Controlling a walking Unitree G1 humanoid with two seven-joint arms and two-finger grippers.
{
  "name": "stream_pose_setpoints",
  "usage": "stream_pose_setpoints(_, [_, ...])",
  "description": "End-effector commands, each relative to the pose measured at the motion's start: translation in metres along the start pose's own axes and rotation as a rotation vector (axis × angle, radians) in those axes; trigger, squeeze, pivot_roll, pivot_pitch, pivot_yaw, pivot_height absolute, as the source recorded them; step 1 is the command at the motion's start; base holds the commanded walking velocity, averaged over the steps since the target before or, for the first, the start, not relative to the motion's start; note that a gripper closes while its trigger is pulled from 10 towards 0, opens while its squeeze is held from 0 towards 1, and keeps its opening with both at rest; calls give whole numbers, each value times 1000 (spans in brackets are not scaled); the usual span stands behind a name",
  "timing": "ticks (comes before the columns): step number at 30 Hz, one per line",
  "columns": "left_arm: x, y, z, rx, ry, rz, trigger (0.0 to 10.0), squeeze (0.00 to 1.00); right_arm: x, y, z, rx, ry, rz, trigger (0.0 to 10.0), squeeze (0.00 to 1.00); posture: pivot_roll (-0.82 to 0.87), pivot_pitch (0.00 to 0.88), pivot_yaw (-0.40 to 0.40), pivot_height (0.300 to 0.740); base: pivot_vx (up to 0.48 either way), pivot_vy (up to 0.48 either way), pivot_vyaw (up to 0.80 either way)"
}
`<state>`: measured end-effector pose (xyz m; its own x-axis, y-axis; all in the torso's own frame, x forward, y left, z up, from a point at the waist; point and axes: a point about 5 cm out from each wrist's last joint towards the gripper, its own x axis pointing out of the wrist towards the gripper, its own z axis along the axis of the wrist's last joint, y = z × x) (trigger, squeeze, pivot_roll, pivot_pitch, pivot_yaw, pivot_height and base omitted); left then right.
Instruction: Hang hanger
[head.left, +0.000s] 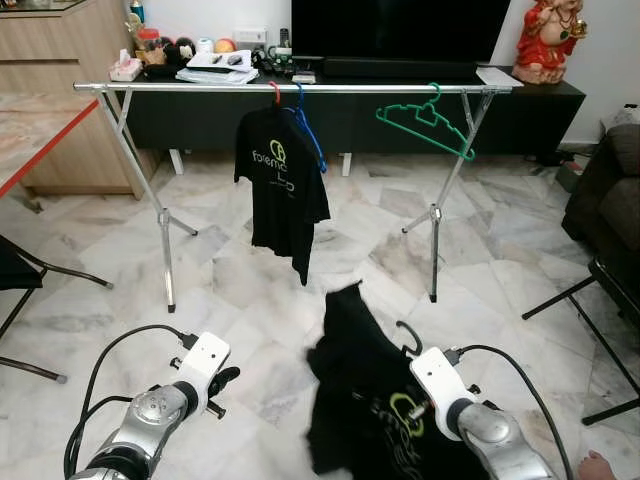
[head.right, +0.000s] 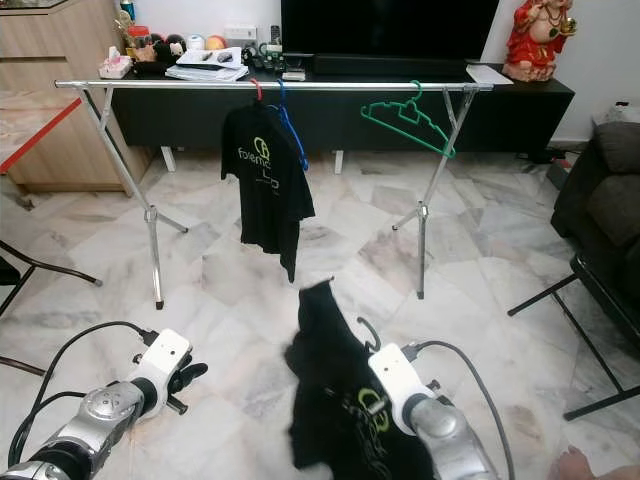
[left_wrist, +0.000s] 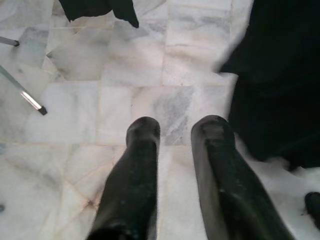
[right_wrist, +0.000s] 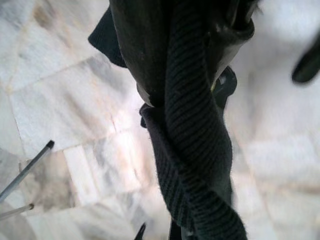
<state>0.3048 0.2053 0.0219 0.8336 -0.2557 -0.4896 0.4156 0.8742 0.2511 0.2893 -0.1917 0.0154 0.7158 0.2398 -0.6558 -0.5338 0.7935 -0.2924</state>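
A marble floor (head.left: 250, 300) carries a clothes rail (head.left: 300, 88) well ahead of both end effectors. The right end effector (head.left: 400, 345) is raised low, seemingly pinching a hanger (head.left: 408, 338) bearing a black T-shirt (head.left: 365, 400), apparently ready for hooking. The left end effector (left_wrist: 177, 135), slightly spread and empty, is held beside the shirt.

Head stereo pair forward-down at rack (head.left: 300, 88) — wrist cameras near floor (left_wrist: 75, 150).

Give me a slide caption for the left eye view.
Right gripper holds a black shirt on a hanger before a clothes rail with one shirt already hung.
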Motion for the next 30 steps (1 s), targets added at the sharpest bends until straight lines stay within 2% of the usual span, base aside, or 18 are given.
stream_pose_setpoints(1, [-3, 2, -4, 16, 4, 4, 10000, 1000, -1, 0, -1, -41, 14, 42, 10000, 0, -96, 79, -8, 740, 0, 0, 0])
stream_pose_setpoints(2, [-3, 2, -4, 16, 4, 4, 10000, 1000, -1, 0, -1, -41, 14, 42, 10000, 0, -96, 79, -8, 740, 0, 0, 0])
stream_pose_setpoints(4, [-4, 6, -1, 9, -10, 15, 10000, 1000, -2, 2, -6, -102, 43, 105, 10000, 0, -94, 76, -9, 740, 0, 0, 0])
stream_pose_setpoints(9, [-4, 8, 4, 13, -37, 5, 10000, 1000, -3, 1, -11, -205, 76, 160, 10000, 0, -92, 74, -10, 740, 0, 0, 0])
stream_pose_setpoints(10, [-3, 9, 7, 19, -49, -13, 10000, 1000, -3, 1, -9, -317, 47, 204, 10000, 0, -90, 67, -12, 740, 0, 0, 0])
stream_pose_setpoints(11, [-3, 9, 7, 19, -49, -13, 10000, 1000, -3, 1, -9, -317, 47, 204, 10000, 0, -90, 67, -12, 740, 0, 0, 0])
stream_pose_setpoints(12, [-3, 9, 10, 24, -63, -36, 10000, 1000, -5, 4, -7, -417, -1, 261, 10000, 0, -85, 63, -14, 740, 0, 0, 0])
stream_pose_setpoints(15, [-3, 5, 11, 18, -69, -105, 10000, 1000, -6, 4, -9, -504, -6, 302, 10000, 0, -79, 58, -16, 740, 0, 0, 0])
stream_pose_setpoints(17, [-5, 0, 9, 36, -59, -175, 10000, 1000, -7, 3, -9, -594, 1, 337, 10000, 0, -74, 53, -21, 740, 0, 0, 0])
stream_pose_setpoints(19, [-5, 0, 8, 39, -55, -183, 10000, 1000, -7, 2, -9, -610, 1, 345, 10000, 0, -74, 53, -21, 740, 0, 0, 0])
stream_pose_setpoints(23, [-8, -4, 2, 55, -14, -284, 10000, 1000, -8, -1, -5, -653, -21, 408, 10000, 0, -56, 45, -37, 740, 0, 0, 0])
stream_pose_setpoints(24, [-9, -4, 2, 60, -13, -297, 10000, 475, -9, -2, -4, -656, -24, 416, 10000, 0, -56, 45, -37, 740, 0, 0, 0])
stream_pose_setpoints(25, [-10, -4, -1, 60, 3, -320, 10000, 0, -9, -3, -4, -672, -25, 424, 10000, 0, -52, 44, -40, 740, 0, 0, 0])
stream_pose_setpoints(27, [-15, -2, -7, 75, 48, -375, 10000, 0, -10, -6, -4, -730, -20, 448, 10000, 0, -46, 43, -53, 740, 0, 0, 0])
stream_pose_setpoints(30, [-18, -1, -10, 99, 64, -404, 10000, 0, -12, -5, -5, -759, -11, 486, 10000, 0, -37, 42, -65, 740, 0, 0, 0])
